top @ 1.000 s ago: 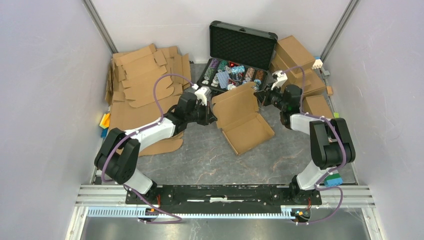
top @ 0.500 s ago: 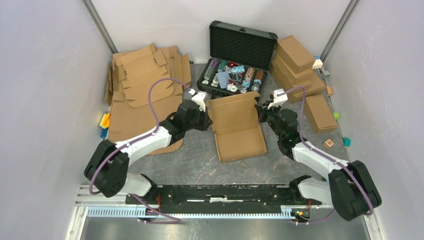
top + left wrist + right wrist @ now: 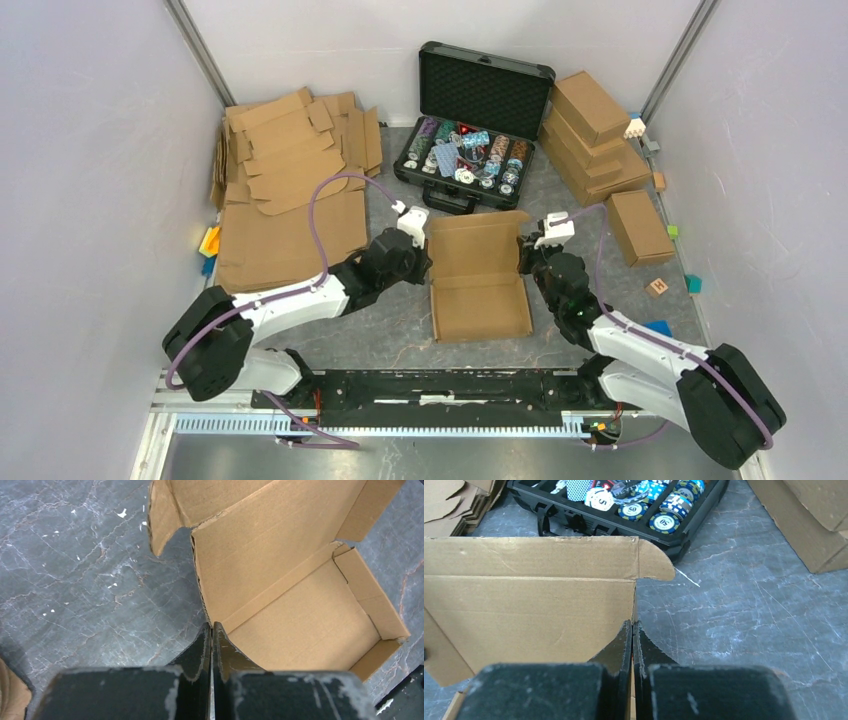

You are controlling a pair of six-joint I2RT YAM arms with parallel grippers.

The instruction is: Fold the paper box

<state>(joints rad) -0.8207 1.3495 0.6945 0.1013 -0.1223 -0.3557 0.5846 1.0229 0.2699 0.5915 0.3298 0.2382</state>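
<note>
Grey stone table [image 3: 390, 320], paper box [image 3: 478, 295] in middle, lid up. Left gripper [image 3: 211, 629] pinches lid's left edge, right gripper [image 3: 632, 626] pinches lid's right edge. Pinched lid bits hidden inside tight jaws. Box front cut off in right wrist view.

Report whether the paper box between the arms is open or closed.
Open. The paper box has its lid standing raised at the far side, and its empty inside shows from above.

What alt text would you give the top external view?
A half-folded brown paper box sits mid-table with its lid open, the left tool shut on the lid's left edge and the right tool shut on the lid's right edge. Behind it are an open poker-chip case, flat cardboard blanks at left and finished boxes at right.
</note>
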